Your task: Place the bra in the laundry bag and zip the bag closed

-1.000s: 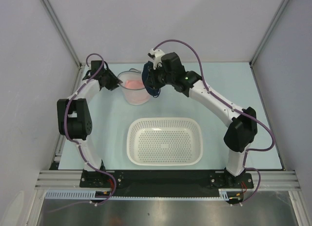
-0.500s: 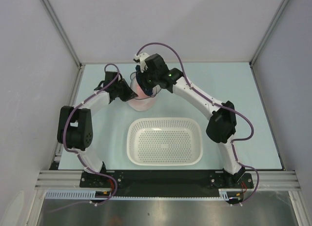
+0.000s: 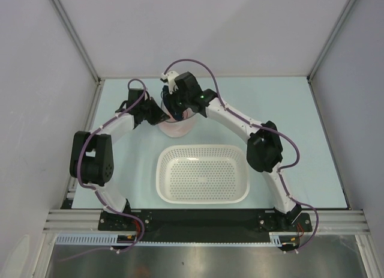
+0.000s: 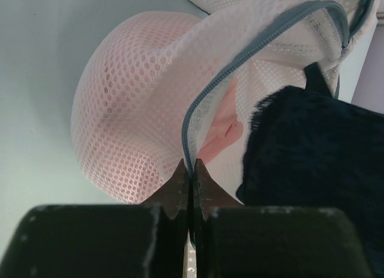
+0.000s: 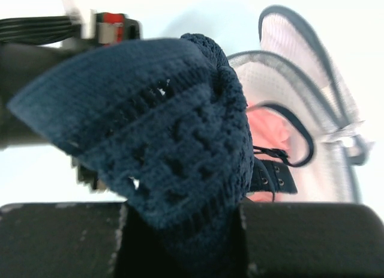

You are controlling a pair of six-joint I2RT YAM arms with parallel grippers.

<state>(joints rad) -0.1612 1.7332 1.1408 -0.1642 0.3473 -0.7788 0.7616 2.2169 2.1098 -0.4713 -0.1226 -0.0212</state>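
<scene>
The laundry bag, a white mesh pouch with a grey zip rim, stands on the table at the back with its lid flap open. Something pink shows inside it. My left gripper is shut on the zip rim at the bag's left side. My right gripper is shut on the bra, a dark navy knitted piece that hides the fingers. In the top view the right gripper hangs over the bag's mouth. The bra sits right at the opening, with its hook strap dangling towards the pink inside.
A white perforated plastic basket stands in the middle of the table, nearer to me than the bag. Grey walls close in the table at the left, back and right.
The left gripper moved in to the bag and shut on its zip rim. The right arm lowered the bra to the bag's mouth.
</scene>
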